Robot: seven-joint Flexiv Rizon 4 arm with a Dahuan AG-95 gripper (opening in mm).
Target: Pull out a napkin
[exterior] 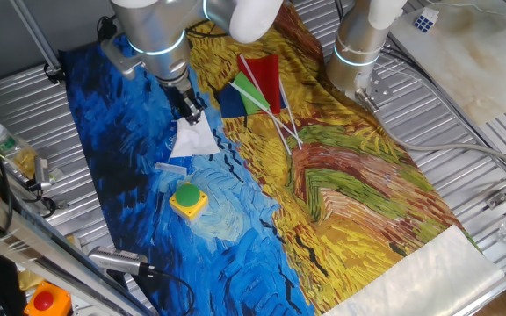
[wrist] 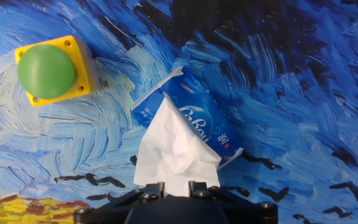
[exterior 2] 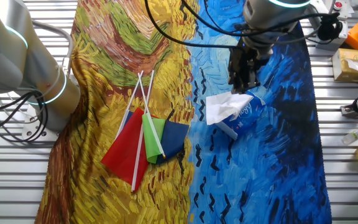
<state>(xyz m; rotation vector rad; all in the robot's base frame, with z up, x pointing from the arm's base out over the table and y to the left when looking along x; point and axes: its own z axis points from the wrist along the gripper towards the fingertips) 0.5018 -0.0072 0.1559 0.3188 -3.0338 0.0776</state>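
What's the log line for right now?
gripper: shut on napkin | napkin: partly out of pack | pack: on cloth

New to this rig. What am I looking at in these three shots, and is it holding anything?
One robot arm with a two-finger gripper works over a table draped in a painted cloth. Two pictures come from fixed cameras on different sides; the third looks along the fingers from the hand. On the cloth lie a blue tissue pack, a yellow box with a green button, and red and green flags. The gripper appears shut on the white napkin, partly out of the pack.
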